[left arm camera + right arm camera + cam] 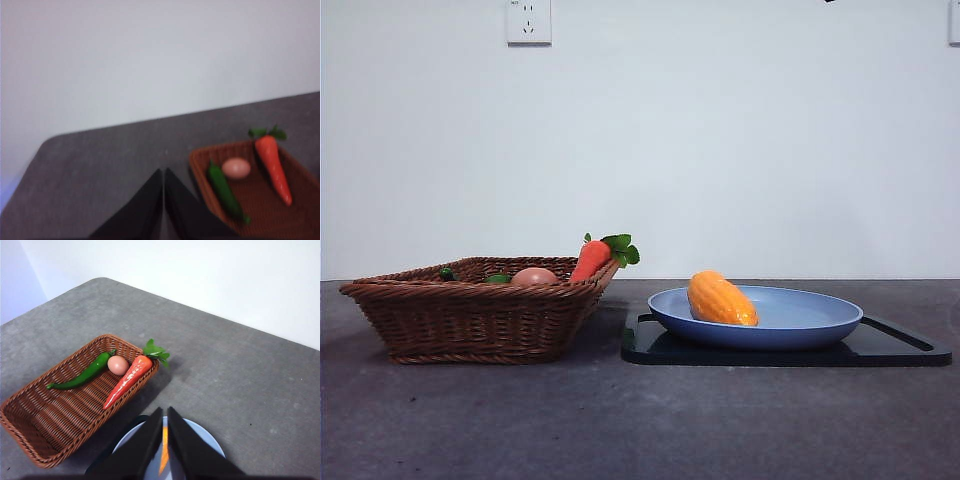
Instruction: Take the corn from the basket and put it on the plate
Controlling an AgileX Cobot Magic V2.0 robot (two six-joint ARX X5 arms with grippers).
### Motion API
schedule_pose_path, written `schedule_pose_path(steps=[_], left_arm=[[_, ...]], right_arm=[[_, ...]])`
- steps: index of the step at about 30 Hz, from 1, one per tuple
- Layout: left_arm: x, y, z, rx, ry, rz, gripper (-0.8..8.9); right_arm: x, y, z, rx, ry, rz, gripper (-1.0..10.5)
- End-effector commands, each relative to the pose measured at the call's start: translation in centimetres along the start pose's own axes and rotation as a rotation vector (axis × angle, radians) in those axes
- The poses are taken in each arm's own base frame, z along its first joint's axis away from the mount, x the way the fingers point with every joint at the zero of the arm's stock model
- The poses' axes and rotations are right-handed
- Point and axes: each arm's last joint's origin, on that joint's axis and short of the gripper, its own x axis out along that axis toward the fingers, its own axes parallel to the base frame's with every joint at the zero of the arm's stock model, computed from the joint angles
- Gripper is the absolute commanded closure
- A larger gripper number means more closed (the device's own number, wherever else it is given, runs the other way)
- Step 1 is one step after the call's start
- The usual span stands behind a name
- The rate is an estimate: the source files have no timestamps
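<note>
The corn (721, 299) lies on the blue plate (810, 325), in front of the drawn-back right gripper (165, 432), whose empty jaws are pressed together; finishing well likely means staying back, clear of the basket (470, 320) beside it

Lab-like setup: bare white wall (720, 150), grey table (620, 420).
</note>
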Motion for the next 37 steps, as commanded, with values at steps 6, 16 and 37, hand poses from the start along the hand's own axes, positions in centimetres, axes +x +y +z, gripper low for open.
schedule_pose_path(steps=[6,16,37], left_arm=[[-1.0,-1.1,-7.4,-0.068,0.039,0.08,8.06],[-1.3,-1.5,-11.8,-0.143,0.048,0.171,8.06],[-0.7,-1.8,-15.4,-0.184,0.149,0.211,8.06]], right_arm=[[0.0,-0.1,0.5,-0.015,-0.016,-0.001,9.4],[0.0,-0.1,0.5,-0.015,-0.016,-0.001,9.4],[0.0,-0.1,0.6,-0.019,-0.023,-0.001,9.4]])
